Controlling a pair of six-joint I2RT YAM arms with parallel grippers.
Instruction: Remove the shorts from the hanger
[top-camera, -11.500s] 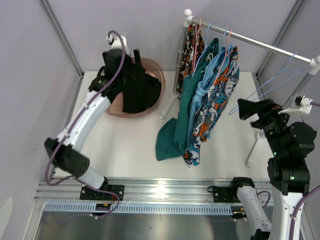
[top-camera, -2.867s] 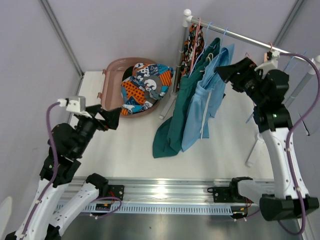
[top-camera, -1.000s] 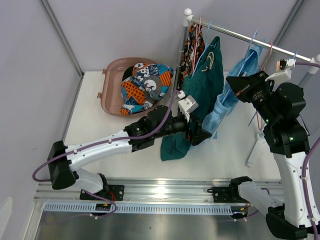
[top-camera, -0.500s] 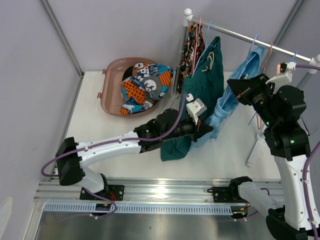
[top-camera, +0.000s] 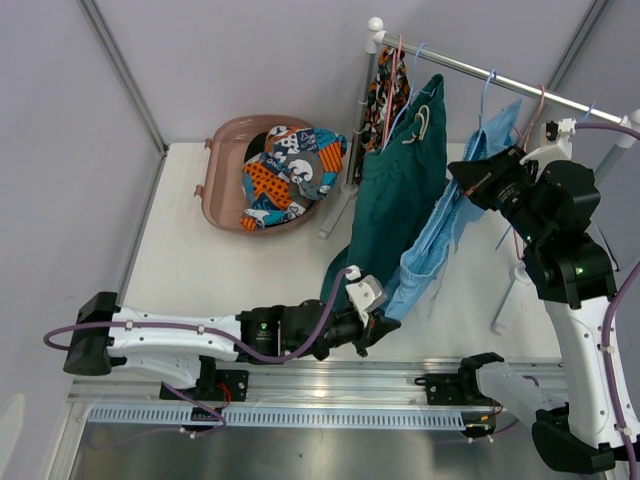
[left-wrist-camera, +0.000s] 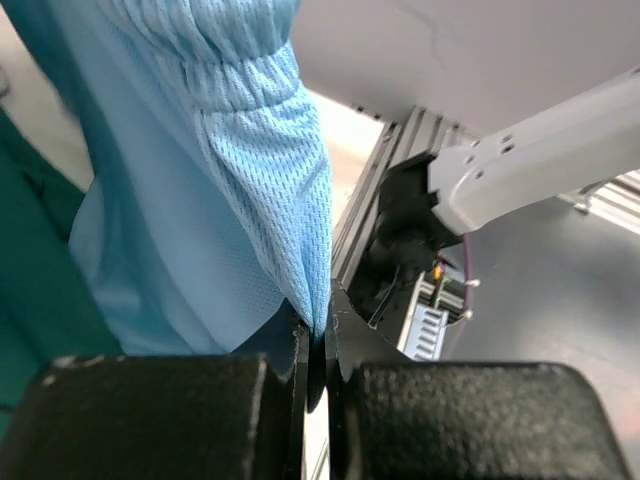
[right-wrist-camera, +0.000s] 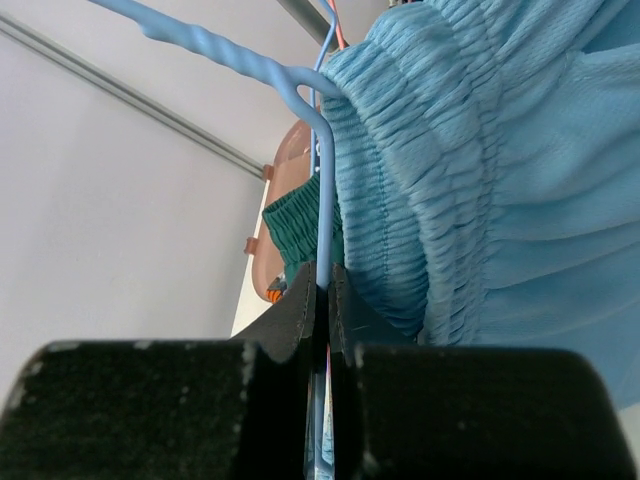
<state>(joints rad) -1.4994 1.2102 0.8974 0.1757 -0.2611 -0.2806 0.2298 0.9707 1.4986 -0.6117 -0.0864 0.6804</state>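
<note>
- Top external view: my left pincer (top-camera: 384, 324) is down by the near edge of the table (top-camera: 200, 270), and my right pincer (top-camera: 466, 176) is up at the rail (top-camera: 510, 78) on the far right.
- Left pincer is clenched on the light blue shorts (top-camera: 430, 255) close to the waistband. Left wrist cam shows it best: the mesh fabric (left-wrist-camera: 230, 200) runs right down into the closed tips (left-wrist-camera: 318, 338).
- Right pincer (right-wrist-camera: 322, 292) is clamped on the wire of the blue hanger (right-wrist-camera: 300, 80), just beside the bunched waistband (right-wrist-camera: 480, 150).
- So the light blue shorts are on that hanger, stretched from the rail toward the near side, between my two pincers.
- Teal shorts (top-camera: 395, 200) hang just left of them, touching, lower end draped on the table.
- Camo shorts (top-camera: 385, 95) hang at the far left end of the rail.
- Patterned shorts (top-camera: 290, 165) are piled in the basket (top-camera: 215, 150) at the far left of the table.
</note>
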